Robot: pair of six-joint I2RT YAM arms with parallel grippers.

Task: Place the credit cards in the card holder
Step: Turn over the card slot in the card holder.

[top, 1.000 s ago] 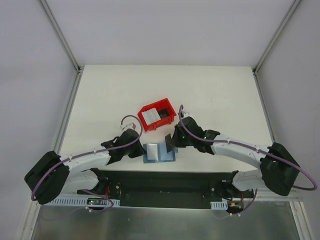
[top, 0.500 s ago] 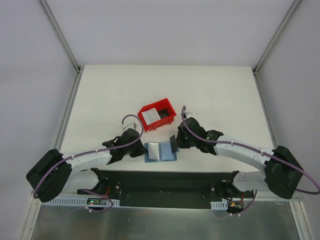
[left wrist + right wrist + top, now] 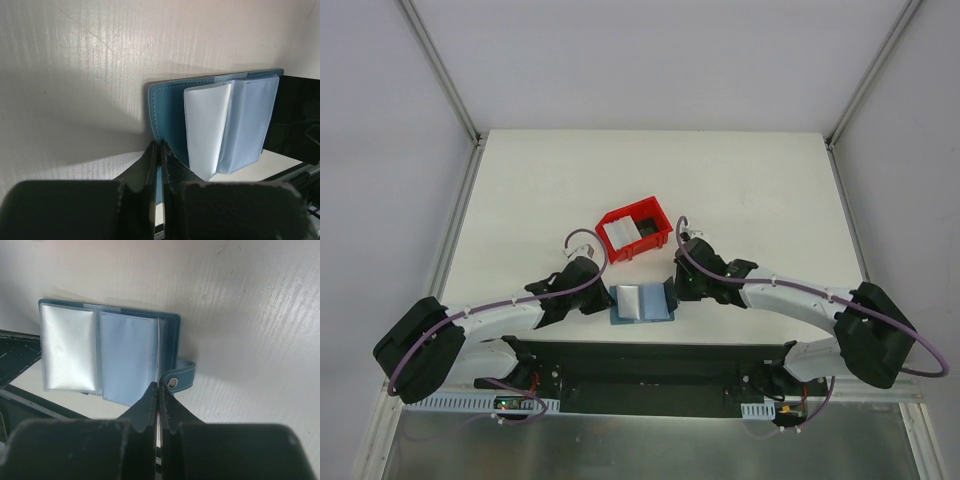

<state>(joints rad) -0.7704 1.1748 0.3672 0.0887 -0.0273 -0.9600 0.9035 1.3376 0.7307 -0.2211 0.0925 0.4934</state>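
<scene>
The teal card holder (image 3: pixel 642 303) lies open near the table's front edge, its pale blue pockets (image 3: pixel 127 357) facing up. My left gripper (image 3: pixel 606 300) is shut, with its tips on the left cover (image 3: pixel 167 107). My right gripper (image 3: pixel 670 291) is also shut. Its tips (image 3: pixel 160 385) touch the right edge, beside the clasp tab (image 3: pixel 182 376). Nothing shows between either pair of fingers. The white credit cards (image 3: pixel 626 233) stand in the red bin (image 3: pixel 630 211) just behind the holder.
The black mounting plate (image 3: pixel 650 365) of the arm bases runs along the table's near edge, right below the card holder. Grey walls and metal frame posts (image 3: pixel 440 70) border the white table (image 3: pixel 740 190).
My right gripper has moved down against the card holder's right cover, which stood up a second ago and now lies flatter. The left gripper has hardly moved.
</scene>
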